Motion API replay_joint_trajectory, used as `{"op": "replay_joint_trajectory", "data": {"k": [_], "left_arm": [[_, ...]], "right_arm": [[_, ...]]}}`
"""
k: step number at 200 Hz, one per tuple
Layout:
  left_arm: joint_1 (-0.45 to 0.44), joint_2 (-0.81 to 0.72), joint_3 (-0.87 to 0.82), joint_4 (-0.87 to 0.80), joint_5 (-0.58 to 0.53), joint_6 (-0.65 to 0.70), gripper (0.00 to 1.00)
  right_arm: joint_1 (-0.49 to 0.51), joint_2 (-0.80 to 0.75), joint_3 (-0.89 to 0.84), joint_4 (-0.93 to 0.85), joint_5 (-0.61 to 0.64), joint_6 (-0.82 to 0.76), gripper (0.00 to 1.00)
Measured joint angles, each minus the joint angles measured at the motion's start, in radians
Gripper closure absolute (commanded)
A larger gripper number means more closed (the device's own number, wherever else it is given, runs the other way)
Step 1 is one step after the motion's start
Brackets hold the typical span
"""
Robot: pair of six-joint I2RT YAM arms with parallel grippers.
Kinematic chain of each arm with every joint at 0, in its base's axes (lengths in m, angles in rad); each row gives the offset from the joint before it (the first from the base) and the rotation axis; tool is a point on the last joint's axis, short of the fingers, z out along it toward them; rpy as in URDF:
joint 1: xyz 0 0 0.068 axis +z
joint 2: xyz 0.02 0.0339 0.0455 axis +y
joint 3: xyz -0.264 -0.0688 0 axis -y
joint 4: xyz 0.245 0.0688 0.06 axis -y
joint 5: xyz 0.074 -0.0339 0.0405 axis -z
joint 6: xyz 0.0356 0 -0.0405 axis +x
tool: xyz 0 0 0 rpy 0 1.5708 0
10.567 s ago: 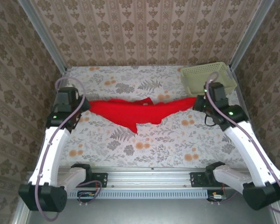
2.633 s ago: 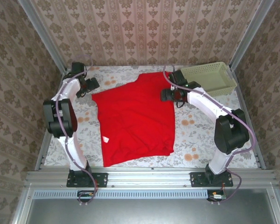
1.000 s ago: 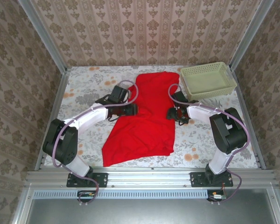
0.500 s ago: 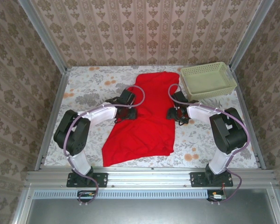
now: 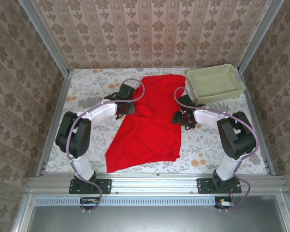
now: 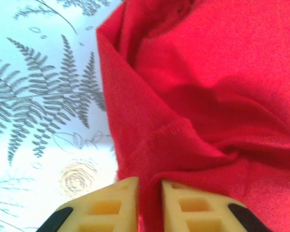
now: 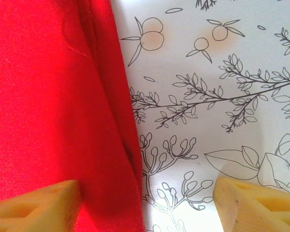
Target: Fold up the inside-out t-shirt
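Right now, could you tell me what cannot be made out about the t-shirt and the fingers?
Left wrist view: the bottom edge cuts off the left fingers, so their grip on the t-shirt is unsure.
Right wrist view: right fingers cut off; contact unclear.
Top view: sleeves lost in folds.

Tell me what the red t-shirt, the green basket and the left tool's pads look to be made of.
The t-shirt: soft matte knit cloth, probably cotton; it creases and shows a stitched hem. The basket: pale green, likely moulded plastic, going by its regular perforated walls. The left tool: pads matte yellow with hollow cells, perhaps rubber or printed plastic.
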Motion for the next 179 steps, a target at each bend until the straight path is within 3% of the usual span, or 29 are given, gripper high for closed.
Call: {"op": "replay_joint_trajectory", "data": {"k": [27, 53, 77, 140, 163, 179], "left_arm": [[0.008, 0.016, 0.018, 0.001, 0.020, 0.020, 0.88], [0.013, 0.018, 0.018, 0.002, 0.060, 0.034, 0.75], [-0.003, 0.018, 0.017, 0.003, 0.075, 0.043, 0.73], [-0.010, 0.031, 0.017, -0.011, 0.090, 0.052, 0.99], [0.051, 0.024, 0.018, -0.022, 0.093, 0.058, 1.00], [0.145, -0.003, 0.021, -0.031, 0.107, 0.061, 1.00]], "right_arm": [[0.006, 0.001, 0.000, 0.000, 0.001, -0.001, 0.26], [0.008, 0.003, 0.002, 0.000, 0.002, -0.003, 0.25], [0.008, 0.003, 0.002, -0.001, 0.002, -0.003, 0.25], [0.008, 0.011, 0.010, -0.009, 0.003, -0.003, 0.26], [0.009, 0.030, 0.032, -0.034, 0.011, -0.002, 0.28], [0.010, 0.039, 0.043, -0.049, 0.026, 0.003, 0.32]]}}
